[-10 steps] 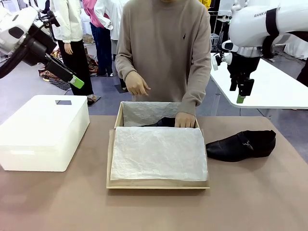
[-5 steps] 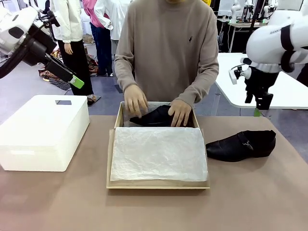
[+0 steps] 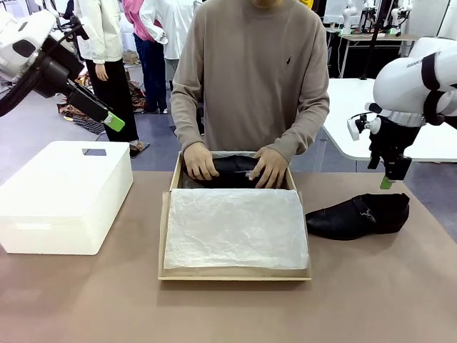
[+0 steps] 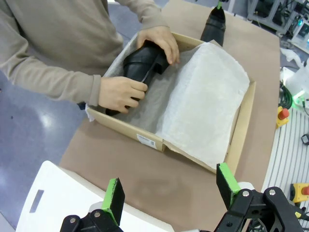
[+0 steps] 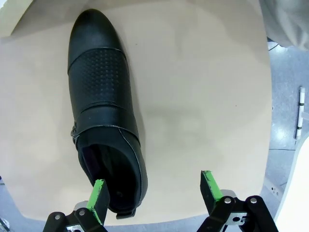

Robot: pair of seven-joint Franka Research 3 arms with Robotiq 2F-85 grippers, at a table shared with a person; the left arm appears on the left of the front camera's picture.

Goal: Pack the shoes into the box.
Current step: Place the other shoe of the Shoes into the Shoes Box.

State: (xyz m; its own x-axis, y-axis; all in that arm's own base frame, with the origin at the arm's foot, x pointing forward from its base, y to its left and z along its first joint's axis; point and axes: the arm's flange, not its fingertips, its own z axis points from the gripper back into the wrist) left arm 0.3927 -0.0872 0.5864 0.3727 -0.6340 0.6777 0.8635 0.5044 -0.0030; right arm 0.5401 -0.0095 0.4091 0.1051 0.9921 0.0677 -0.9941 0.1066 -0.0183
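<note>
One glossy black shoe (image 3: 357, 216) stands on its sole on the table, right of the box, toe pointing left. My right gripper (image 3: 386, 182) hangs open just above its heel end; in the right wrist view the shoe (image 5: 104, 116) lies under the gripper (image 5: 154, 191), heel nearest the left finger. The person's two hands press the other shoe (image 3: 228, 171) into the far end of the brown cardboard box (image 3: 171, 268), on white tissue paper (image 3: 235, 227). My left gripper (image 3: 113, 121) is raised at the far left, open (image 4: 169, 186), looking down at the box (image 4: 244, 130) and that shoe (image 4: 145, 65).
A white rounded plastic box (image 3: 64, 193) stands on the table's left side, below the left gripper. Another white table (image 3: 357, 121) stands behind at the right. Bare brown tabletop runs along the near edge. People stand in the far background.
My right arm has swung right and come down over the heel of the shoe on the table. The person has brought both hands onto the other shoe in the box. The left arm stayed still.
</note>
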